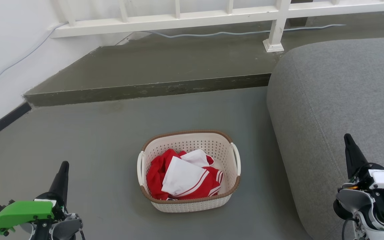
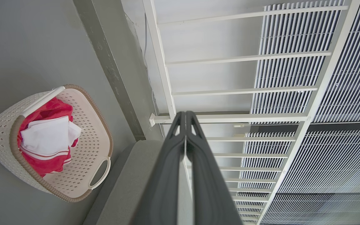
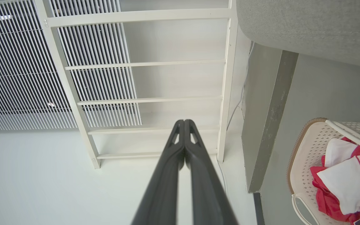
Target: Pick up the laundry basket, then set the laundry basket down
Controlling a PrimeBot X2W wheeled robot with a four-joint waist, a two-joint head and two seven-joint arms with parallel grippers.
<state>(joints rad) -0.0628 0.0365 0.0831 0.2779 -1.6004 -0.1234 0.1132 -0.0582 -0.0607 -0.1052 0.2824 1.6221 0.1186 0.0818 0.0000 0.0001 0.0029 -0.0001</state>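
The left gripper (image 1: 64,164) and right gripper (image 1: 347,136) are both pinched shut, well off the basket (image 1: 192,206) — I'd open them first, then take one handle (image 1: 237,158) each and lift evenly.

- the laundry basket (image 1: 192,205) is sitting on the grey floor (image 1: 95,140), holding red and white clothes (image 1: 183,178).
- the left gripper (image 1: 64,168) and right gripper (image 1: 348,140) are hovering well apart from it.

Cream perforated laundry basket (image 1: 192,203) with brown rim, upright on the grey floor, holding red-and-white clothes
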